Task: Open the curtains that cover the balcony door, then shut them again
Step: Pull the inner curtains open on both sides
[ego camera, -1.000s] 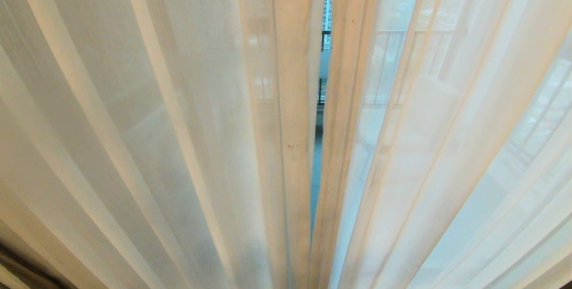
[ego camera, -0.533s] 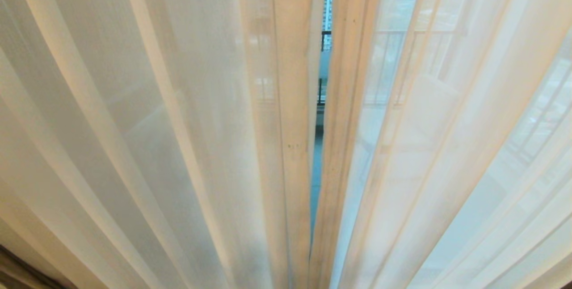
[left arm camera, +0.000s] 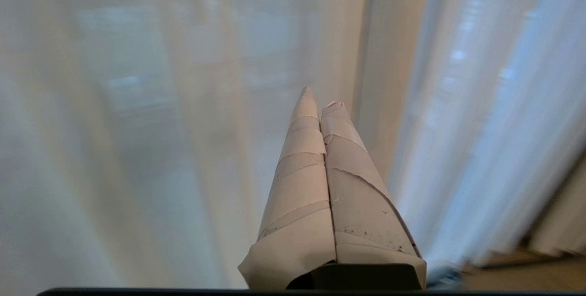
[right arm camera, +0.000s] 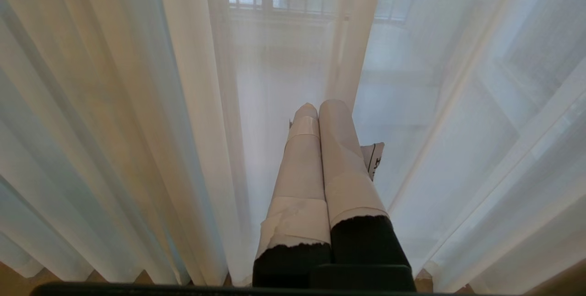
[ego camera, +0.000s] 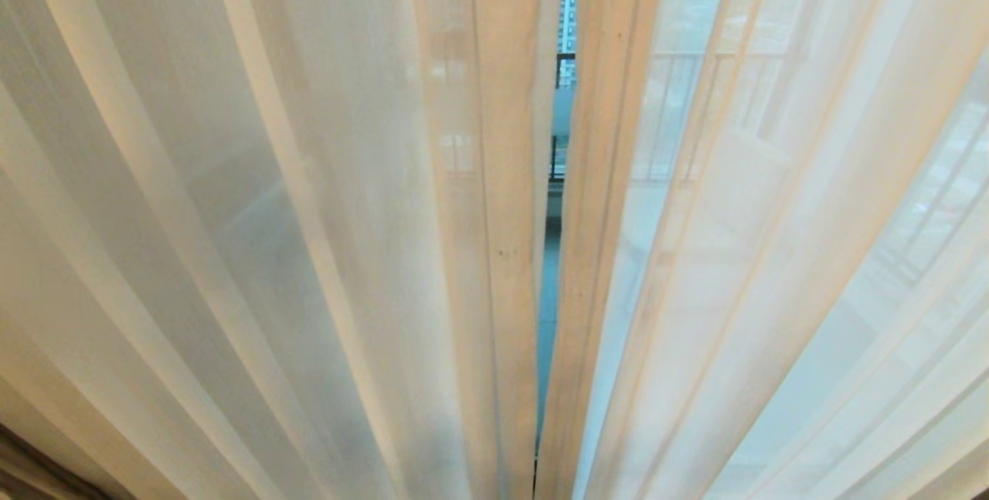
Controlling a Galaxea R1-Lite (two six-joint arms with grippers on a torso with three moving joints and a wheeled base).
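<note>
Thin white sheer curtains fill the head view as a left panel (ego camera: 309, 214) and a right panel (ego camera: 734, 253), drawn nearly together. A narrow slit (ego camera: 550, 268) stays between their edges. The balcony door is almost wholly hidden behind them. Neither gripper shows in the head view. In the left wrist view my left gripper (left arm camera: 319, 97) is shut and empty, its taped fingers pointing at the sheers (left arm camera: 137, 126) near a panel edge. My right gripper (right arm camera: 320, 106) is also shut and empty, hanging low in front of the sheers (right arm camera: 137, 104).
Through the slit I see a dark balcony railing (ego camera: 562, 59) and distant buildings. Brown floor (left arm camera: 526, 277) shows under the curtain hems, also in the right wrist view (right arm camera: 13, 282). A heavier beige drape (left arm camera: 563, 223) hangs at the side.
</note>
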